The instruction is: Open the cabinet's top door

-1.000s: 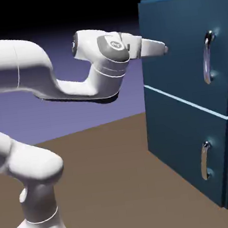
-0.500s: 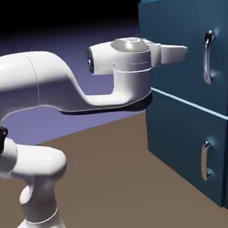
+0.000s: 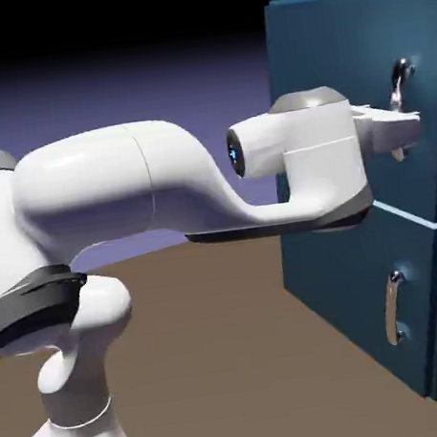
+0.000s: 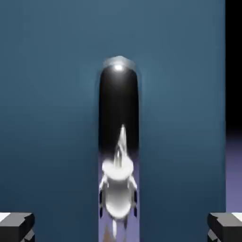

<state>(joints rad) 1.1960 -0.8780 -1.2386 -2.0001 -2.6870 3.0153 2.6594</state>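
The teal-blue cabinet (image 3: 337,275) stands at the exterior view's right. Its top door (image 3: 332,49) carries a long silver handle (image 3: 400,74), partly hidden by my hand. My gripper (image 3: 406,125) is right at that handle, about mid-height. In the hand view the top door (image 4: 47,94) fills the frame and the handle (image 4: 119,123) runs down the middle, shiny and close. My gripper (image 4: 121,227) is open: both grey fingertips (image 4: 16,226) sit wide apart at the bottom corners, with the handle centred between them and not touched.
Below the top door is the shorter lower door (image 3: 340,275) with its own small silver handle (image 3: 394,308). The brown table (image 3: 232,375) stretches in front of the cabinet. In the hand view the door's right edge (image 4: 225,94) shows, with dark backdrop beyond.
My arm has stretched to the right and slightly down, bringing the hand from well short of the cabinet up to the top door's handle. The jaws stayed open.
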